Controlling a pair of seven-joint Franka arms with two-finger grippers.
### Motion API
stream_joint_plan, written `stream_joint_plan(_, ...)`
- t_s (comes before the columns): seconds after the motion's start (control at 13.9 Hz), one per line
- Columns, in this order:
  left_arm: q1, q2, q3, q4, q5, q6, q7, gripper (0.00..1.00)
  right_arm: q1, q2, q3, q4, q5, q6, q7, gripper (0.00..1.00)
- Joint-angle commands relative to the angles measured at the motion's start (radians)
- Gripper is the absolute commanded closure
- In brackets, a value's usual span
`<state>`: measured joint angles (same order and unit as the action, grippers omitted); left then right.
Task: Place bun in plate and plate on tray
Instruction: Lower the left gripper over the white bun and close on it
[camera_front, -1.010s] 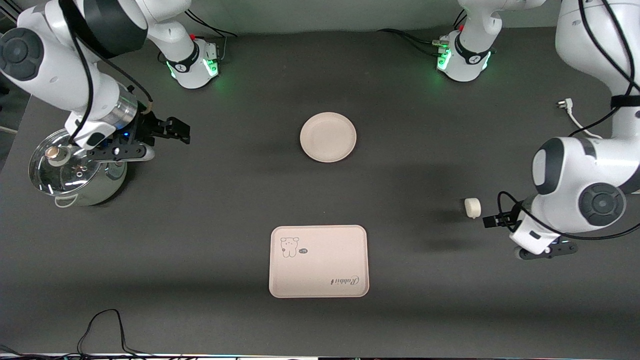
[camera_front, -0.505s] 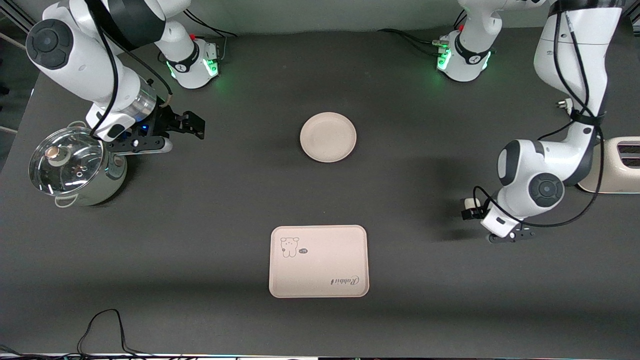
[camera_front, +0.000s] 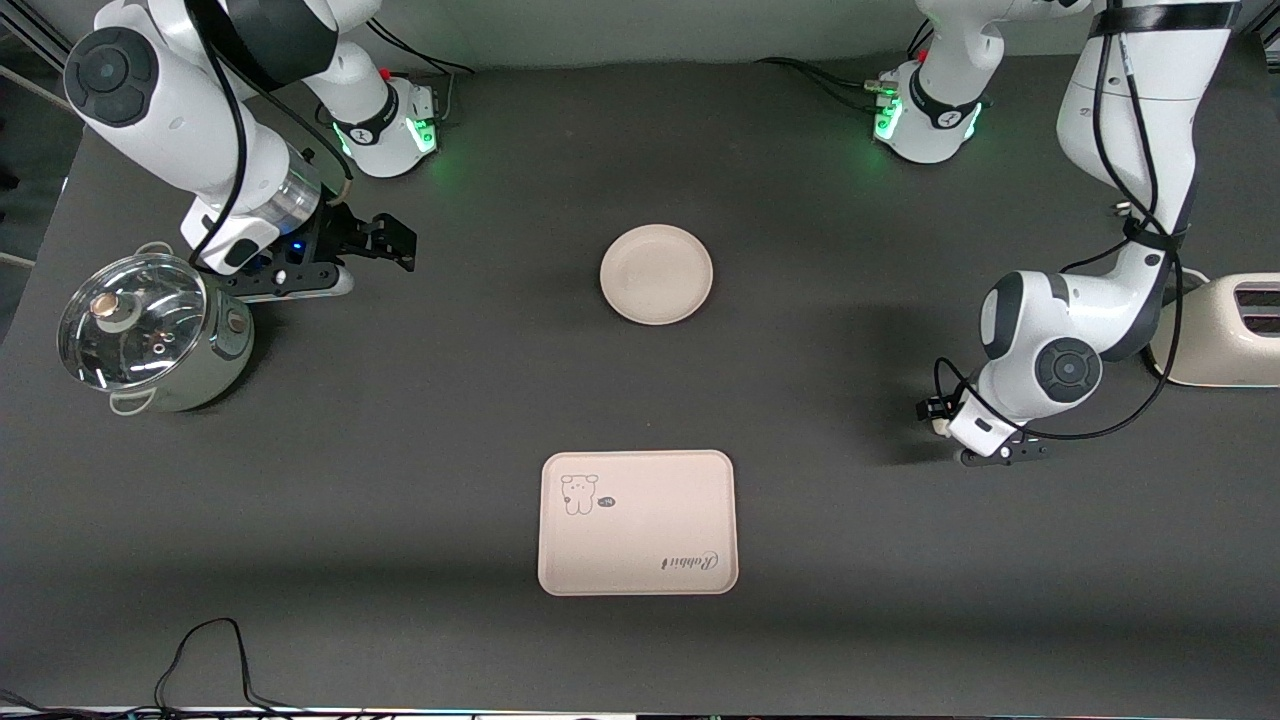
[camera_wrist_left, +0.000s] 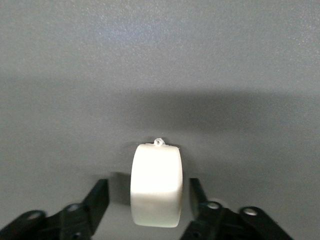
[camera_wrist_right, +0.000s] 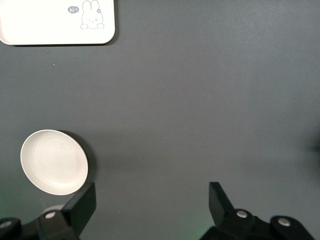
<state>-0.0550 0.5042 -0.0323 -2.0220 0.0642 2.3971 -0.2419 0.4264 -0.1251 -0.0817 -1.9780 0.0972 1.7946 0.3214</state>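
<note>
The small white bun (camera_wrist_left: 156, 182) lies on the dark table toward the left arm's end, and in the front view only a sliver of the bun (camera_front: 939, 426) shows. My left gripper (camera_front: 935, 412) is low over it. In the left wrist view the left gripper (camera_wrist_left: 149, 194) is open and straddles the bun, with a narrow gap on each side. The round cream plate (camera_front: 656, 274) sits empty mid-table. The rectangular tray (camera_front: 638, 522) lies nearer the front camera. My right gripper (camera_front: 397, 243) hangs open beside the pot and holds nothing. The right wrist view shows the right gripper (camera_wrist_right: 151, 195), the plate (camera_wrist_right: 54, 162) and the tray (camera_wrist_right: 55, 22).
A steel pot with a glass lid (camera_front: 150, 335) stands at the right arm's end. A cream toaster (camera_front: 1225, 330) sits at the left arm's end, close to the left arm. Black cable (camera_front: 210, 650) loops near the front edge.
My left arm has swung in and come down over the bun, and its fingers have narrowed around it. The right gripper has drifted slightly away from the pot toward the bases.
</note>
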Motion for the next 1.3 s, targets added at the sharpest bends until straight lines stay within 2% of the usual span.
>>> stream_joint_plan(0.0,-0.008,-0.039,0.006,-0.037,-0.004,0.011,0.009,0.65,0.018,-0.021,-0.006,-0.021,0.018,0.014,0.024,0.00)
stream_joint_plan(0.07,-0.008,-0.041,0.006,-0.035,-0.006,0.008,0.006,0.72,0.035,-0.021,-0.007,-0.021,0.018,0.015,0.024,0.00)
stream_joint_plan(0.29,-0.008,-0.067,0.003,-0.006,-0.007,-0.027,-0.002,0.73,0.037,-0.021,-0.009,-0.021,0.018,0.017,0.024,0.00)
stream_joint_plan(0.43,-0.008,-0.113,0.000,0.038,-0.007,-0.128,0.000,0.73,0.037,-0.021,-0.009,-0.021,0.018,0.017,0.022,0.00)
stream_joint_plan(0.65,-0.008,-0.238,-0.021,0.051,-0.011,-0.257,-0.005,0.73,0.037,-0.025,-0.009,-0.024,0.016,0.011,0.022,0.00)
stream_joint_plan(0.87,-0.008,-0.376,-0.060,0.063,-0.099,-0.432,-0.011,0.72,0.037,-0.025,-0.009,-0.022,0.016,0.009,0.022,0.00)
stream_joint_plan(1.08,-0.009,-0.469,-0.127,0.135,-0.139,-0.619,-0.094,0.72,0.038,-0.025,-0.009,-0.021,0.016,0.009,0.022,0.00)
stream_joint_plan(1.23,-0.008,-0.507,-0.242,0.207,-0.141,-0.715,-0.230,0.72,0.038,-0.024,-0.009,-0.019,0.016,0.009,0.022,0.00)
